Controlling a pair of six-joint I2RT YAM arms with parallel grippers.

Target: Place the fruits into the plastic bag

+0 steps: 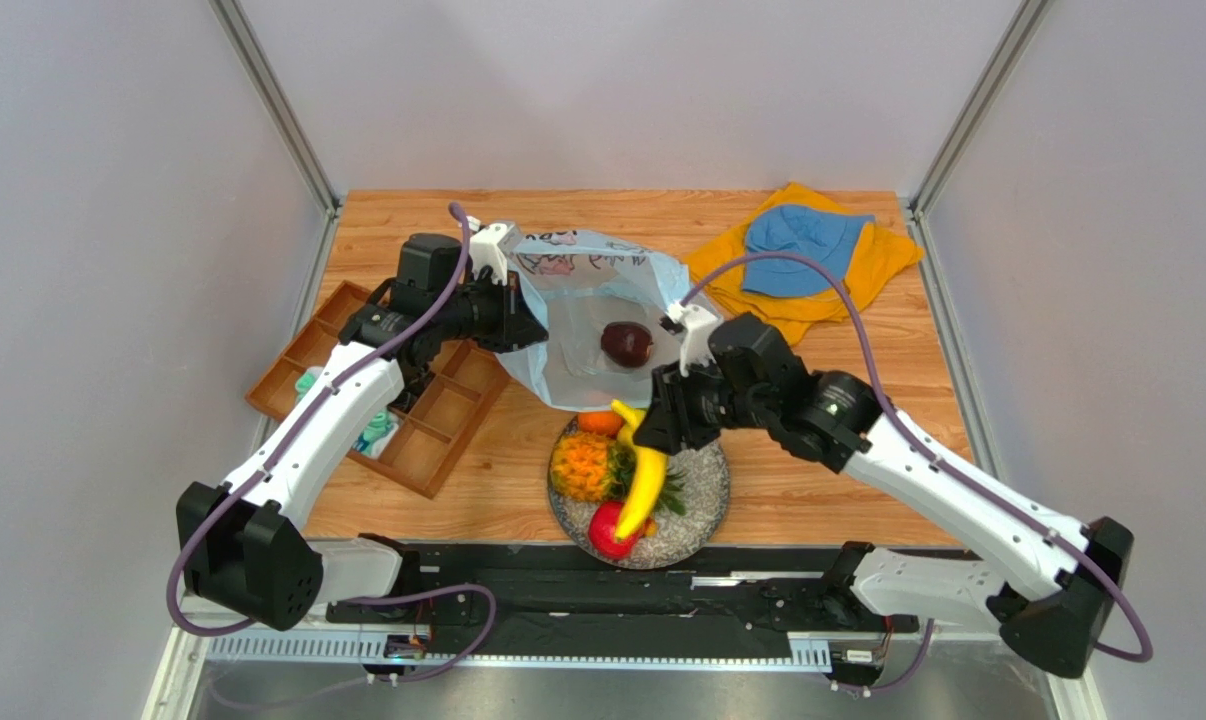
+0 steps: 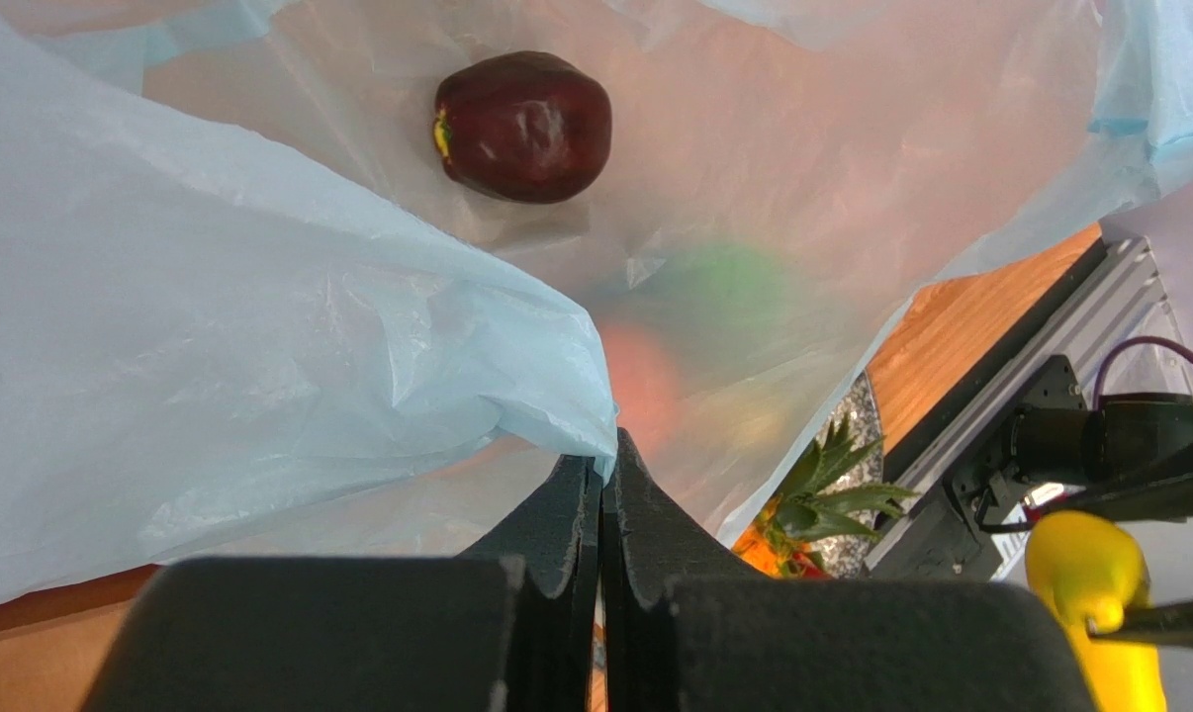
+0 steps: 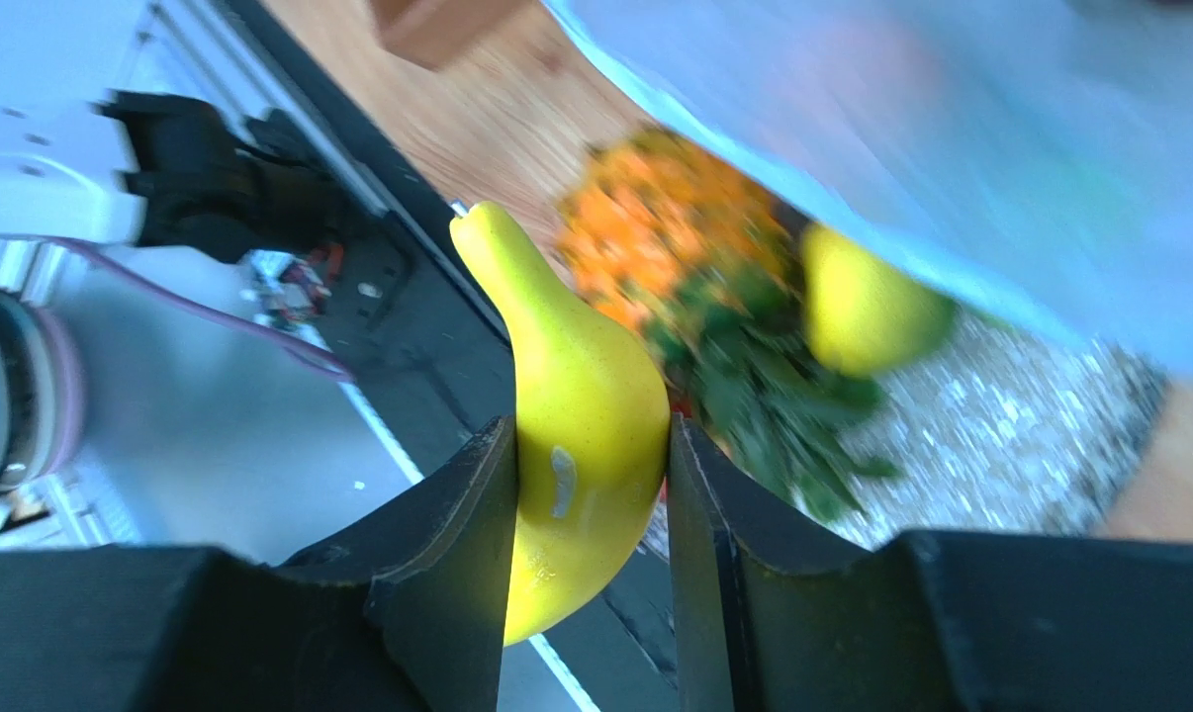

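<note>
The right pincer (image 3: 591, 445) is closed partway onto the banana (image 3: 558, 319). Its two jaws press the thick middle from either side, and the stalk end pokes out past the tips. From overhead the banana hangs above the plate (image 1: 707, 488) with its long axis running roughly 12 to 6 o'clock, stalk end toward 12.

The bag (image 1: 572, 353) lies on the tabletop at about 11 o'clock from that pincer, just beyond the plate. The left pincer (image 2: 606, 472) is shut tight on a fold of the bag's rim on its 9 o'clock side, holding the mouth up. A dark maroon fruit (image 2: 522, 126) already rests inside on the lower film. The pineapple (image 1: 581, 468), orange (image 1: 600, 423), red apple (image 1: 609, 528) and a yellow-green fruit (image 3: 863, 312) sit on the plate.

The right arm is both nearer and loaded, so the move looks like a short carry toward 11 or 12 o'clock. The banana's axis already points at the mouth, so it should go in stalk end first. The near lip looks low and slack, and the tip could snag it.
</note>
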